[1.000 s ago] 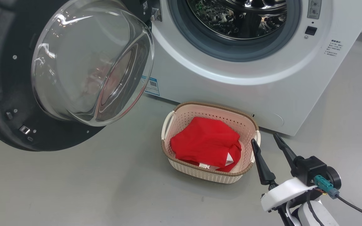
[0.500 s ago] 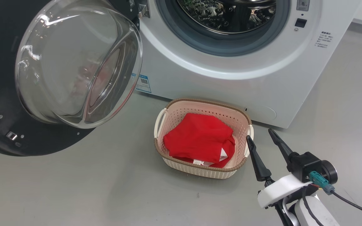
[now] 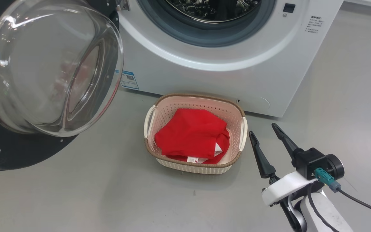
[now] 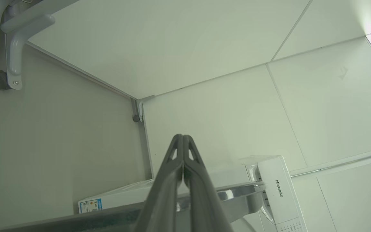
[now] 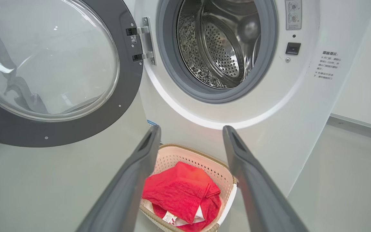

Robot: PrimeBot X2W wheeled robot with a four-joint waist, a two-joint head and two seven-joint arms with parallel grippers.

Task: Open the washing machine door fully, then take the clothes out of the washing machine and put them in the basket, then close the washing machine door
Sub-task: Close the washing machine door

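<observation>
The washing machine [image 3: 204, 80] stood on the grey floor [image 3: 92, 193] with its front toward the robot. Its round opening faced forward, and the steel drum [image 5: 217, 45] inside the grey rubber ring [image 3: 204, 35] looked empty as far as the right wrist view reached. The washing machine door [image 3: 50, 67] was swung wide open to the robot's left on the hinge [image 5: 140, 42] at the left edge of the opening. Its inner side faced the robot, and the clear glass bowl bulged out over the floor, to the left of the basket and apart from it. A small blue sticker [image 3: 128, 79] sat low on the machine's front, beside the door.

The basket [image 3: 201, 97] stood upright on the floor just in front of the machine, below the opening, with one white handle on its left end and one on its right end. The clothes [image 3: 190, 135] lay inside it as a loose red heap, a white band and a small label showing at the near edge.

The right gripper [image 3: 262, 129] hung just to the right of the basket, not touching it. Its fingers pointed toward the machine, spread wide apart with nothing between them. In the right wrist view the basket showed through that gap [image 5: 192, 127]. The left gripper [image 4: 183, 137] pointed at pale wall panels beside the machine, its fingers pressed together on nothing.
</observation>
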